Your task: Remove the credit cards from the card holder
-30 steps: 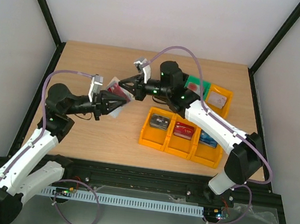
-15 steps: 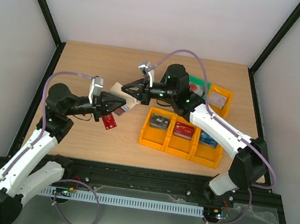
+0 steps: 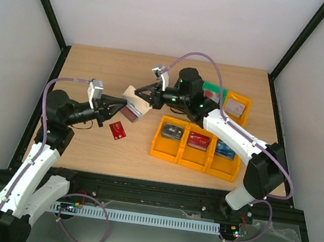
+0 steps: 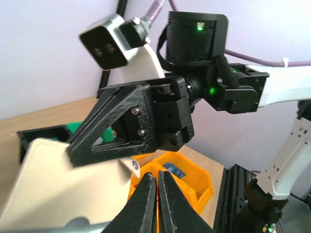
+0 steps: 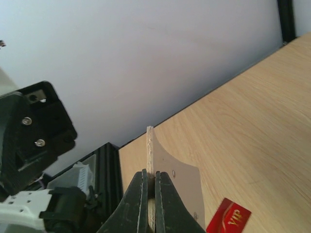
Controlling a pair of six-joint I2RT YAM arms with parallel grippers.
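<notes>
My right gripper (image 3: 138, 94) is shut on the edge of the pale beige card holder (image 3: 131, 97) and holds it above the table. The right wrist view shows the jaws (image 5: 149, 174) pinching the holder (image 5: 184, 187) edge-on. A dark reddish part shows at the holder's lower side. A red card (image 3: 118, 129) marked VIP lies flat on the table below it, also in the right wrist view (image 5: 228, 218). My left gripper (image 3: 118, 101) is shut and empty just left of the holder. In the left wrist view its tips (image 4: 156, 175) sit beside the holder's face (image 4: 58, 187) and snap tab (image 4: 134, 167).
A row of yellow bins (image 3: 164, 153) stands right of centre, with a card in each compartment. Another yellow bin (image 3: 246, 102) and a green item (image 3: 213, 94) sit at the back right. Black frame posts edge the table.
The red card has left the holder and my left gripper and now lies on the table. My left arm has drawn back to the left. My right gripper still holds the holder.
</notes>
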